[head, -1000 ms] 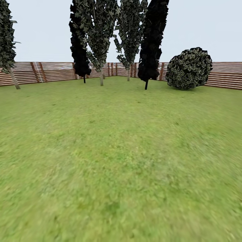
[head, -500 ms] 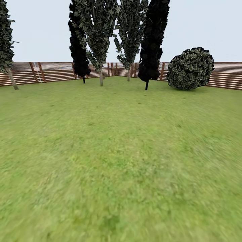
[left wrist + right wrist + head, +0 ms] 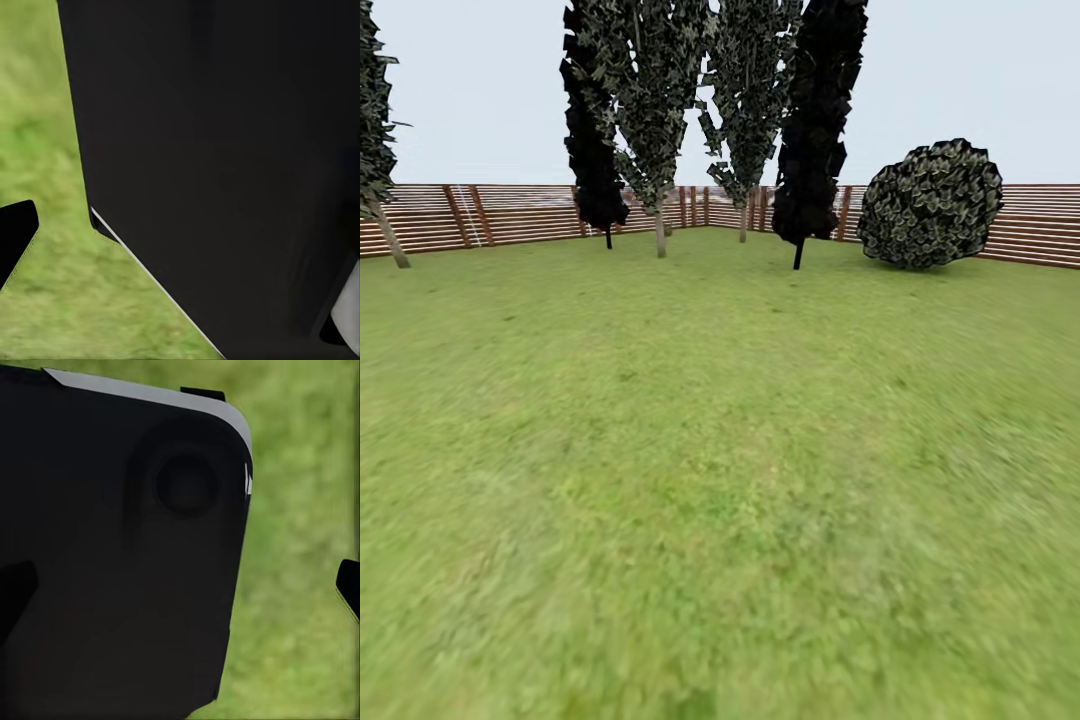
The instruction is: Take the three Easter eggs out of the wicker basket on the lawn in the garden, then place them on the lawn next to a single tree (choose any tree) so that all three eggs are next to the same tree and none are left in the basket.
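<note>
The robot is looking out over the lawn (image 3: 720, 450) in the garden; the grass is wide, flat and green with some yellowish patches; far off, a brown wooden fence (image 3: 530, 212) is running along the back. In front of the fence, 2 near-black trees (image 3: 815, 120) are standing tall, and a round dark bush (image 3: 930, 203) is sitting off to the right of them; between the black ones, a slim tree (image 3: 659, 232) with a pale trunk is standing, another like it (image 3: 742, 222) is just behind, and 1 more pale trunk (image 3: 390, 238) is leaning at the far left. The wicker basket and the 3 Easter eggs are somewhere out of sight, so I cannot say where they are. In each wrist view a big black part of the robot's own body is blocking most of the picture, with blurry grass beside it; a small dark tip (image 3: 15, 236) is poking in at the edge of the left wrist view, and I cannot tell if the jaws on either arm are spread or pressed together. I think the robot is on its way; it could roll far from the basket, because the basket is not ahead of it.
</note>
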